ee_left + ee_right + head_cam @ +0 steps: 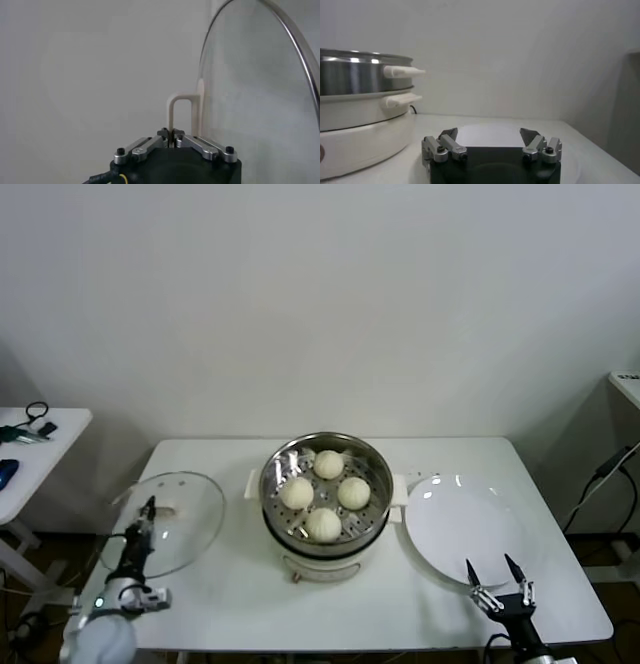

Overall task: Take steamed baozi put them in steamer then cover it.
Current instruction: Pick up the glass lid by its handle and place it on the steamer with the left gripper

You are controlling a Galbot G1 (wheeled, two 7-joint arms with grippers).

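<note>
Several cream-white steamed baozi (325, 492) lie on the perforated tray of the shiny steamer (277, 467) at the table's middle. The clear glass cover (190, 514) is at the table's left side. My left gripper (148, 506) is shut on the cover's white handle (180, 112); in the left wrist view the glass (260, 90) rises upright beside the handle. My right gripper (497, 573) stands open near the table's front right edge, nothing between its fingers, the steamer's side (355, 120) a little way off.
A flat white plate (462, 529) lies right of the steamer, just beyond my right gripper. A small side table (30, 446) with cables stands at the far left. A wall closes the back.
</note>
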